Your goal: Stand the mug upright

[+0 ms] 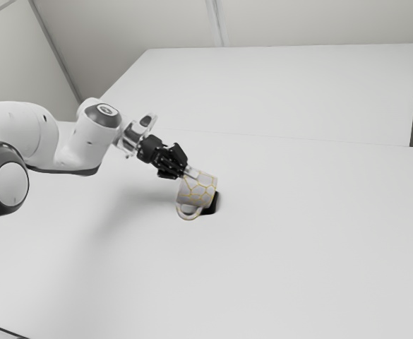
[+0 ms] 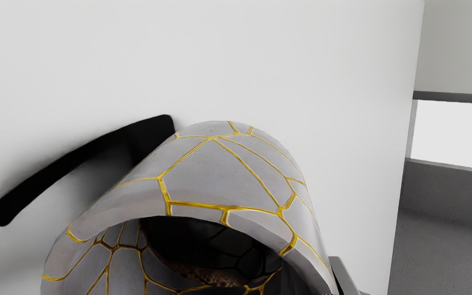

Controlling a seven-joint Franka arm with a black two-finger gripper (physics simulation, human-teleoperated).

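"Currently, where is the mug (image 1: 198, 189), and how is it oriented?"

"Over the far half of the table (image 1: 298, 240), nearer its back edge (image 1: 277, 137) than its front. It is tilted, not upright: the mouth (image 2: 219, 246) faces the gripper (image 1: 190, 172), and the handle (image 1: 188, 214) hangs on the side facing the exterior camera. Whether the lower wall bears on the table cannot be determined."

"Gripper state?"

"Located at the rim (image 2: 197, 210). It is closed to about the wall's thickness there; whether it has a grip cannot be told from either view."

"Handling properties?"

"Presumably glazed ceramic: rigid, moderately heavy, smooth enough to slip, liable to chip if the base strikes on an edge. Recommended hold: across the wall at the rim, clear of the handle. Rotate slowly until the base seats flat; the handle could foul the table if the turn is made too low."

"Clearances?"

"A black curved shape (image 2: 84, 153) lies just beside the mug; whether solid or shadow, I cannot tell, so treat it as an obstacle. Another flat white surface lies beyond the back edge, leaving swing that way open. Bare surface extends toward the front edge and the exterior view's right, well apart from any corner. Route the turn there."
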